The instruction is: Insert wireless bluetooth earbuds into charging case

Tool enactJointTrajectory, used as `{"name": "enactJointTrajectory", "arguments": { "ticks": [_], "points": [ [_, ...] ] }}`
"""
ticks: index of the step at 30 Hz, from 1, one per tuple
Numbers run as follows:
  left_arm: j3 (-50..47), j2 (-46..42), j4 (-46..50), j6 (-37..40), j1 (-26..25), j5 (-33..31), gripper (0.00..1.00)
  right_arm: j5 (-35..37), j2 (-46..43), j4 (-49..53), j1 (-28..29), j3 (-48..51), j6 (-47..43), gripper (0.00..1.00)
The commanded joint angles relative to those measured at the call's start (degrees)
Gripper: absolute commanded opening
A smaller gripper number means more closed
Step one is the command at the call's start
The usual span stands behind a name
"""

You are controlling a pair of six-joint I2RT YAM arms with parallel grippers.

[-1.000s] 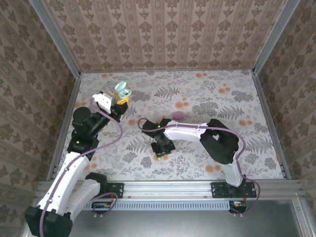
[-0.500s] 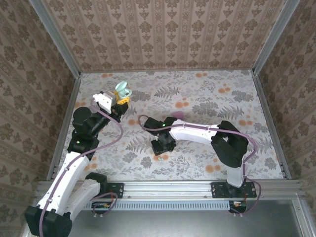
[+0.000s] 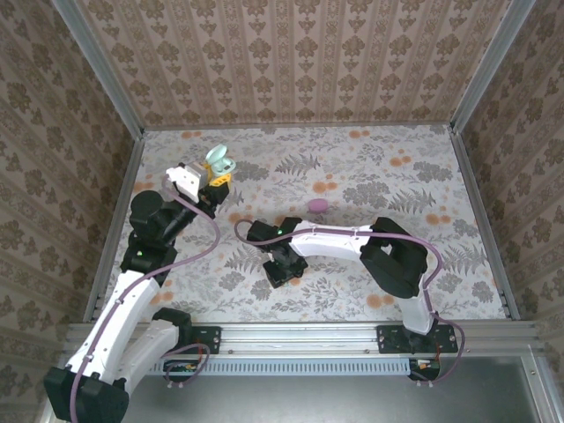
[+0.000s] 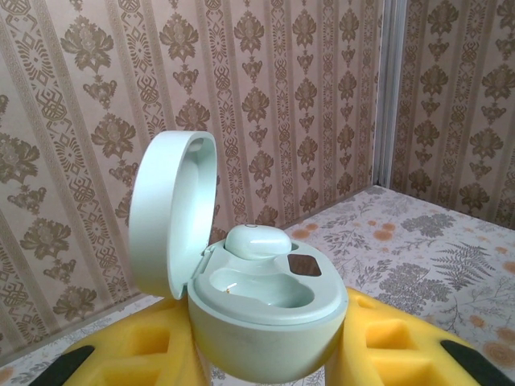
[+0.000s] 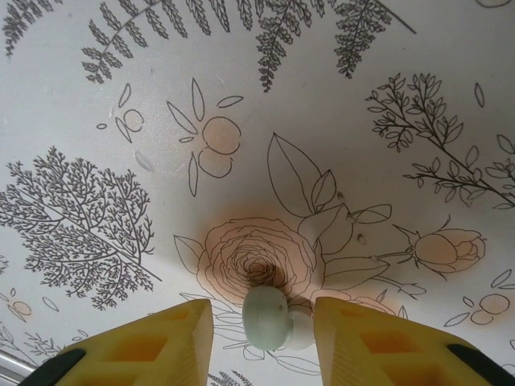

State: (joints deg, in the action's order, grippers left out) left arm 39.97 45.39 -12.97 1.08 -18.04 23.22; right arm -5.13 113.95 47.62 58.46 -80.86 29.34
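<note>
Starting at the right gripper (image 5: 263,323), its yellow fingers (image 5: 165,342) are seen set apart and pointed down at the floral table cover (image 5: 241,121). Between them a pale mint earbud (image 5: 270,319) is found lying on a printed rose. A sliver of cloth is visible between the bud and one finger. On the other side the bud sits so close to the finger that contact can neither be confirmed nor ruled out. No squeeze on the bud is shown.

From above, this gripper is placed low over the table, left of centre and toward the near edge, with the right arm folded across behind it.

The left gripper (image 3: 214,178) is held raised at the far left of the table. It is clamped on the base of the mint charging case (image 4: 265,318). The lid (image 4: 173,213) is swung open and stands nearly upright. A second earbud (image 4: 257,241) is seated in the farther socket, while the nearer socket (image 4: 245,288) is seen bare.

A pink oval case (image 3: 317,204) is laid closed on the cover beyond the right gripper, well apart from both grippers.
</note>
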Motion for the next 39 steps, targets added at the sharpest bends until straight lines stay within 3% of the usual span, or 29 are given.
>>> {"name": "enactJointTrajectory", "arguments": {
  "ticks": [1, 39],
  "points": [
    [-0.1, 0.1, -2.1, -0.7, -0.5, -0.4, 0.31, -0.4, 1.1, 2.6, 0.5, -1.5, -1.1, 0.38],
    [0.4, 1.4, -2.7, -1.0, -0.9, 0.0, 0.31, 4.4, 3.3, 7.5, 2.5, -4.1, 1.8, 0.34]
  ]
}}
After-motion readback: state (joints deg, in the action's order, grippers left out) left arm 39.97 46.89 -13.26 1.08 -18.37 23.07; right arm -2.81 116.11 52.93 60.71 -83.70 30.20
